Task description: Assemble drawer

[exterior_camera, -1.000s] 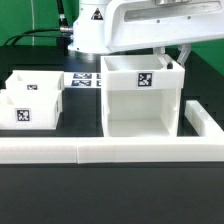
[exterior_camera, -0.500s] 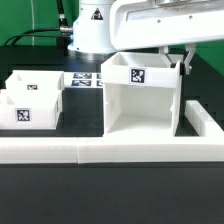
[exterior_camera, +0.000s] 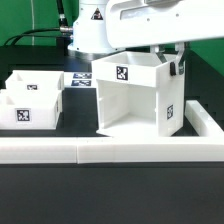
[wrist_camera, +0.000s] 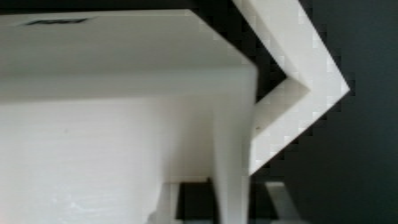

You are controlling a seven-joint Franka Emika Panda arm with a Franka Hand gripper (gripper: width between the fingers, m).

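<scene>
The gripper (exterior_camera: pixel 178 68) is pinching the upper edge of the housing (exterior_camera: pixel 130 95) on the exterior view's right. In the wrist view that thin wall is running down between the jaws, so they are closed on it. The housing is standing skewed just behind the L-shaped bar (exterior_camera: pixel 100 150), one lower corner nearest the bar, while the two trays (exterior_camera: pixel 30 100) are waiting well off to the exterior view's left. Squaring it is probably calling for a slow pivot with the base flat — a one-wall grip is inviting slip or tipping
</scene>
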